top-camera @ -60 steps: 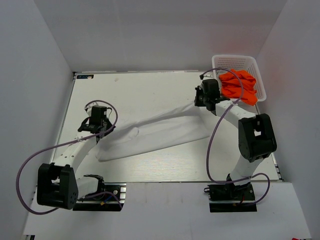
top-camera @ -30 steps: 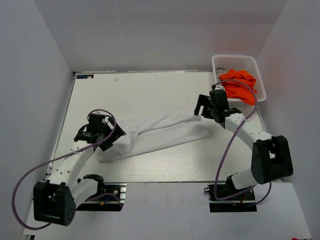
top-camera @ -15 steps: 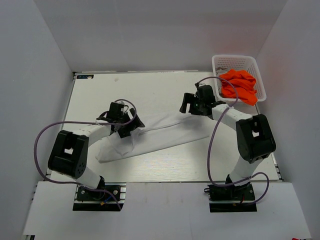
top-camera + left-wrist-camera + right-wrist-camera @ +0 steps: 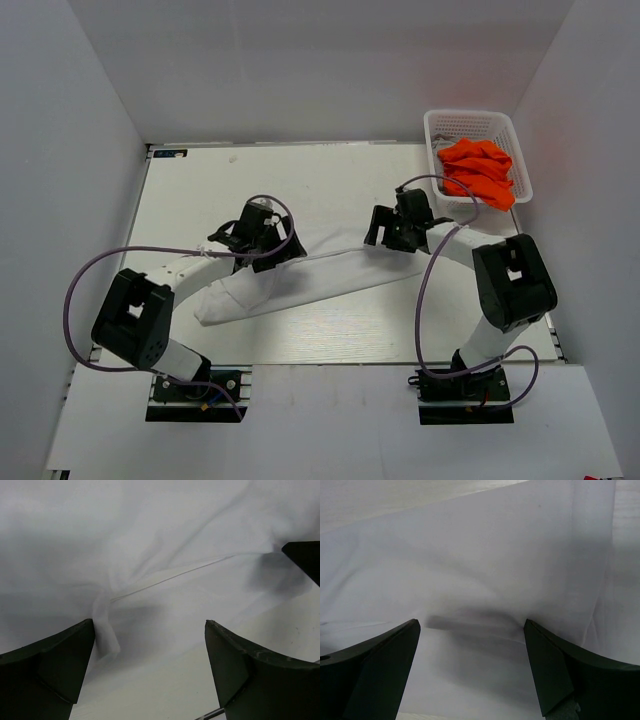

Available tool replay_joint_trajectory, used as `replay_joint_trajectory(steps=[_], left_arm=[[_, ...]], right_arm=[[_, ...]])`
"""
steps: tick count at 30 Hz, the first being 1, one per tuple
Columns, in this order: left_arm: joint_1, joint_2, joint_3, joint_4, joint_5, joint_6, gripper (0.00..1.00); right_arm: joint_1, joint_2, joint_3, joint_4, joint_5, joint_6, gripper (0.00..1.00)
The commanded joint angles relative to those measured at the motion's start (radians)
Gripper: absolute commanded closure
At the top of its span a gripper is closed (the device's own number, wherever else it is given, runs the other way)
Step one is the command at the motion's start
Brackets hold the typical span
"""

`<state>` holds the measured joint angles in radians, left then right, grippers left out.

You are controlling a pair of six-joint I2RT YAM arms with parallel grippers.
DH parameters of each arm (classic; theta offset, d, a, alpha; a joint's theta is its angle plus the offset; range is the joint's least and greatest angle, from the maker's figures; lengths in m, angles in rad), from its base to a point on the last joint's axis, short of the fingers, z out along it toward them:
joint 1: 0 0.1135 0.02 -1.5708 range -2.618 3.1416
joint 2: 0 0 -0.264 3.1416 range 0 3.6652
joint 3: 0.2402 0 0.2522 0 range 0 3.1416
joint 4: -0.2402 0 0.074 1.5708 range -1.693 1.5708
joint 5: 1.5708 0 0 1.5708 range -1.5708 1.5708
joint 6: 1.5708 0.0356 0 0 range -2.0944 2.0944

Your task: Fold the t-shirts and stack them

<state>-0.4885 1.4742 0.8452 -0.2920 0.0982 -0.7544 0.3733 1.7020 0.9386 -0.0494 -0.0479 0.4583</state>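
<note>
T-shirt matt cloth; basket perforated plastic.

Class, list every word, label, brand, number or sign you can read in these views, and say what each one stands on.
No text can be read in any view.
Small dark tag at the far left corner of the table: too small to read.
White t-shirt, orange garments, basket: no print, label or number shows.
</note>
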Motion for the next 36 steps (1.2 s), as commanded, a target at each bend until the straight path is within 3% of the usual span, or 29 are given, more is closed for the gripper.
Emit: replay_joint_trajectory(steps=[1,10,15,20,22,31,36], left_arm=[[-0.042,-0.009,0.048,-0.007,-0.057,0.027,0.0],[-0.114,0.126,0.112,-0.041,-0.066,0.056,0.0],[-0.124,-0.03,0.097,-0.13,-0.192,0.056,0.0],[-0.093,-0.239,-0.001,-0.283,-0.418,-0.117,0.0],[-0.084,-0.25,-0.02,-0.329,-0.484,-0.181,0.0],[0.031,-0.109,-0.081,-0.299,-0.494,-0.264,0.0],[0.102,-0.011,-0.092,-0.156,-0.445,-0.241,0.0]], right_arm=[[-0.005,-0.067,-0.033,0.023,0.039,0.036,0.1],[-0.01,-0.12,-0.037,-0.01,0.094,0.037,0.1],[-0.011,-0.163,-0.009,-0.001,0.102,0.026,0.1],[-0.007,-0.16,0.009,0.037,0.066,0.0,0.1],[-0.004,-0.122,0.025,0.069,0.059,-0.009,0.1],[-0.004,0.033,0.095,0.1,0.02,-0.027,0.1],[0.006,0.019,0.037,0.1,0.043,-0.009,0.1]])
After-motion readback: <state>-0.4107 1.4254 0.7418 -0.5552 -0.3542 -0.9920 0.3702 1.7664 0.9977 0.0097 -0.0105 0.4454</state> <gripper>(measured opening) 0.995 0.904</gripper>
